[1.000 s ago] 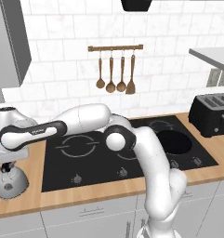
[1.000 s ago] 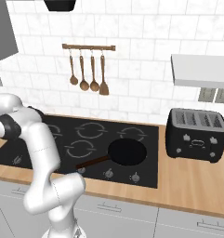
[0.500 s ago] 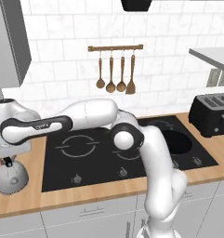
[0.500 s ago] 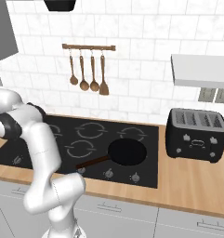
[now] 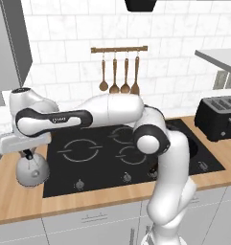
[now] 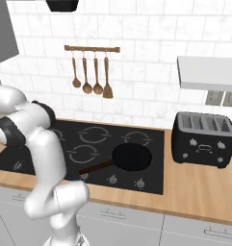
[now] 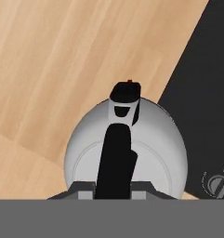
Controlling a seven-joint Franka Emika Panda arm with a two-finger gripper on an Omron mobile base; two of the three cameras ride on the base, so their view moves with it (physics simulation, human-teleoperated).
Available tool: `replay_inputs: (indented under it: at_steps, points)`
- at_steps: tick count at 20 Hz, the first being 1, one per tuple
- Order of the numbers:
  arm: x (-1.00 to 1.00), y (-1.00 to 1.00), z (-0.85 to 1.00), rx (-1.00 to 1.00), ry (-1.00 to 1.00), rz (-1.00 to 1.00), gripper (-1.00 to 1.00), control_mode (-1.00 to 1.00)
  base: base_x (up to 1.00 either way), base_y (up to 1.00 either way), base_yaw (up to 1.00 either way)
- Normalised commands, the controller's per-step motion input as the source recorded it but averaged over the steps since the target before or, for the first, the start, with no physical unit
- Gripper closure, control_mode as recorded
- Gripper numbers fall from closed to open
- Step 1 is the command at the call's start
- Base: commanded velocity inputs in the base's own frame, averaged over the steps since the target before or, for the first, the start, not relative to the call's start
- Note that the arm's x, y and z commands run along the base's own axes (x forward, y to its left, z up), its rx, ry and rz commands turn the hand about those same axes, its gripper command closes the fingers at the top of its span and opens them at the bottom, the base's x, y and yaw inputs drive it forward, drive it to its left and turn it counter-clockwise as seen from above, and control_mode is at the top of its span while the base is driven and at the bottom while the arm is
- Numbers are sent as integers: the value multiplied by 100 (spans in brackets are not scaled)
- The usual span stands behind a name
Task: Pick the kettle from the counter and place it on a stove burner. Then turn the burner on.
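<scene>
The small silver-grey kettle (image 5: 32, 171) with its black arched handle hangs at the left edge of the black cooktop, over the wood-grain counter (image 5: 14, 203). My gripper (image 5: 27, 154) reaches down from the outstretched arm and is shut on the kettle's handle. In the hand view I look straight down on the kettle (image 7: 146, 139); my gripper (image 7: 113, 188) clamps the black handle, and the counter (image 7: 62, 56) and the cooktop edge lie below. The widest stove burner (image 5: 81, 149) lies just right of the kettle.
A black frying pan (image 6: 132, 157) sits on the right front of the cooktop. Control knobs (image 5: 79, 183) line the cooktop's front edge. A black toaster (image 6: 204, 139) stands on the counter at right. Wooden utensils (image 5: 119, 74) hang on the wall rail.
The jaws have shut on the kettle's handle. The kettle has risen a little and shifted right toward the cooktop with the hand.
</scene>
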Motion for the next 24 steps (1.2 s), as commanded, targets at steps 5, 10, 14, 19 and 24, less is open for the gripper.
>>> replay_inputs:
  at_steps: [5,10,14,19,24]
  points:
    - [34,-92,6,0,0,-7,100,-100,0,0,0]
    - [52,-89,0,0,0,-5,100,-100,0,0,0]
    - [82,-65,0,-2,3,-5,100,-100,0,0,0]
    - [94,-29,1,-7,11,-13,100,-100,0,0,0]
    - [85,0,0,-11,13,-17,100,-100,0,0,0]
